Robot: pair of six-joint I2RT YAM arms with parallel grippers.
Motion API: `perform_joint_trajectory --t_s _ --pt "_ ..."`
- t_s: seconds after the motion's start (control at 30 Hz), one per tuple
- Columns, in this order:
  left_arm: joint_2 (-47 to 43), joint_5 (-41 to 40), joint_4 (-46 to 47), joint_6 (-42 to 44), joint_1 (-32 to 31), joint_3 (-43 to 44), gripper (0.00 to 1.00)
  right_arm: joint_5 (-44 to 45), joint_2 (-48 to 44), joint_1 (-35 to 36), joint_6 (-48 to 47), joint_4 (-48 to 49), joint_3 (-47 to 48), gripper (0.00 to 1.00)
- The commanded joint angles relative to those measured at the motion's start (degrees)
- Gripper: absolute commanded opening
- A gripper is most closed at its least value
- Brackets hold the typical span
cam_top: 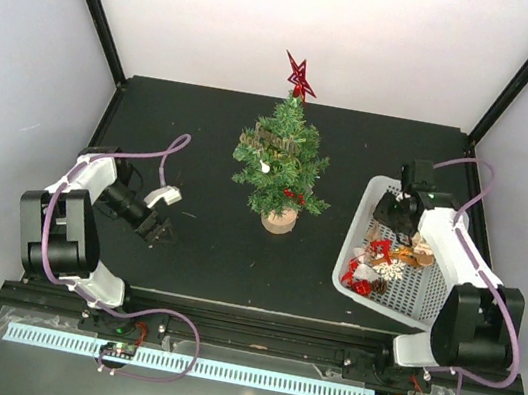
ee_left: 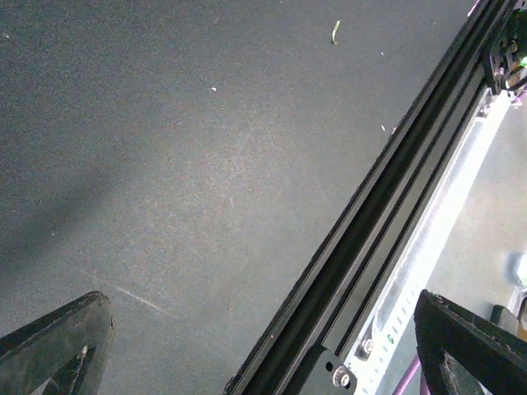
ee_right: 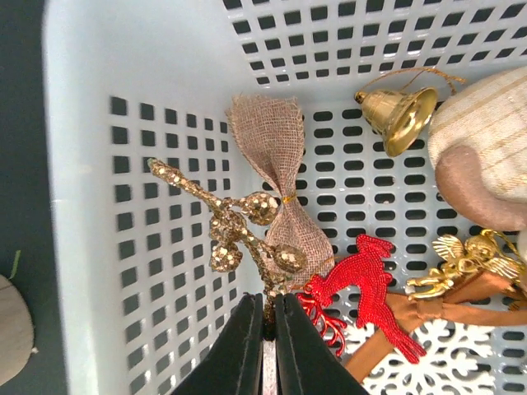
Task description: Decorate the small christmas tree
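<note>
The small green christmas tree [cam_top: 280,163] stands on a round wood base at the middle of the black table, with a red star [cam_top: 300,76] on top and a few ornaments hung on it. My right gripper [ee_right: 268,319] is inside the white basket [ee_right: 148,49], shut on the stem of a gold glitter berry sprig [ee_right: 229,229]. The right gripper shows over the basket's far end in the top view [cam_top: 395,211]. My left gripper [cam_top: 159,228] is open and empty, low over the table at the left, well apart from the tree.
In the basket lie a burlap bow [ee_right: 276,177], a gold bell [ee_right: 401,113], a red glitter reindeer [ee_right: 362,280], a gold angel [ee_right: 465,259], a white snowflake [ee_right: 449,362] and a beige fabric piece [ee_right: 486,156]. A black rail [ee_left: 375,239] runs along the table's near edge.
</note>
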Motion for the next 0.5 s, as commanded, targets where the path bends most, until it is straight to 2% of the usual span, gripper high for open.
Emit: perform_joint_trajectory --t_s 0.0,0.23,0.47 --pt "0.7 1.84 -1.23 1.86 0.46 0.59 0.99 0.83 -4.07 -0.26 -0.63 -4.75 3.73 0.07" --pt "1.43 1.7 -1.26 1.77 0.48 0.61 0.99 -3.62 -9.68 0.37 0.12 -10.15 12.69 0.08" --pt "2.53 1.7 -1.27 1.69 0.46 0.7 0.99 -9.96 -11.05 3.92 3.1 -8.97 22.37 0.09"
